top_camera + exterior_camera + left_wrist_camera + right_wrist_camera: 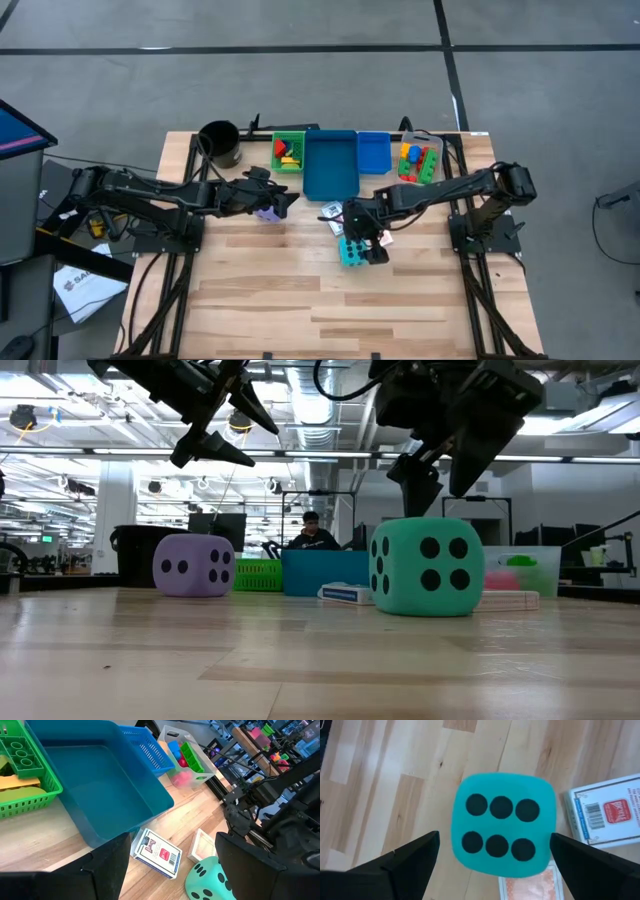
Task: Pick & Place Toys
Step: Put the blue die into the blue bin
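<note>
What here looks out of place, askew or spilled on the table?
Nothing is spilled or damaged. The cyan die, purple die and card box lie loose on the wood, outside the bins, and a pink-faced card deck sits askew beside the box. The right end effector hangs open over the cyan die.

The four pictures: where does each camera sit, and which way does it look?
High view: above the table, looking straight down; both arms show, the left gripper over the purple die.
Low view: at table-top height, looking level across into the room; both grippers hang in from above.
Left wrist view: on the left arm, looking at the blue bin; its own fingers show.
Right wrist view: on the right arm, looking down on the cyan die, open right gripper around it.
All four views share the cyan die.
</note>
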Robot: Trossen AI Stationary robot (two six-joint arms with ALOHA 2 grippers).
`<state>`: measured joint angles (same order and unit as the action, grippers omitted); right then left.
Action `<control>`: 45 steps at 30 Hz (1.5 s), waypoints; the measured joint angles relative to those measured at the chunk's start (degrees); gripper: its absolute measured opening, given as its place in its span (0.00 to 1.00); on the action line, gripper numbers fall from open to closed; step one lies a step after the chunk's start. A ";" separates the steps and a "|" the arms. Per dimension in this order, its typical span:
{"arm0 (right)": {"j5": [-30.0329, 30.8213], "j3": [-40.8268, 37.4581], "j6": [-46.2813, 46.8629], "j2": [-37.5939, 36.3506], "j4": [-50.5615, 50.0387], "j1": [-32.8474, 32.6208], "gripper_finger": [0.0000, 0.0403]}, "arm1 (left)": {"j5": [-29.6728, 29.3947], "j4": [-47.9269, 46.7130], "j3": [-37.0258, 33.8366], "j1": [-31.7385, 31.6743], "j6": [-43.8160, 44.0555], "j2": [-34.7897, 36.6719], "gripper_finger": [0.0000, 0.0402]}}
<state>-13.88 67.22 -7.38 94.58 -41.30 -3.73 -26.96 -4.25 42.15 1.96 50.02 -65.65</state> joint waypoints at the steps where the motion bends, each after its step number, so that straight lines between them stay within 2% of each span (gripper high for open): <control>1: -0.03 0.00 0.09 0.32 0.23 -0.03 0.93 | 0.00 0.00 0.00 0.00 0.00 0.00 0.71; 11: 1.78 -0.02 2.41 1.13 1.86 0.00 0.93 | 0.00 0.13 0.00 0.00 0.00 0.00 0.71; 21: 0.68 0.31 2.71 4.92 1.65 -0.88 0.93 | 0.02 -0.13 0.00 0.01 0.00 0.00 0.71; 31: 0.29 0.17 2.93 4.83 1.14 -0.96 0.93 | 0.03 1.08 -2.37 0.00 1.52 -0.02 0.71; 39: -7.18 -0.13 3.32 5.12 -0.30 -1.09 0.93 | 0.04 1.40 -4.75 0.01 5.85 -0.02 0.71; 45: -7.65 -0.15 3.10 5.16 -0.43 -1.14 0.93 | 0.04 2.69 -5.33 0.00 5.92 -0.02 0.71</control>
<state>-21.53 67.07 -4.28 99.74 -41.74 -4.86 -26.92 -1.56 36.82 1.96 55.94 -65.67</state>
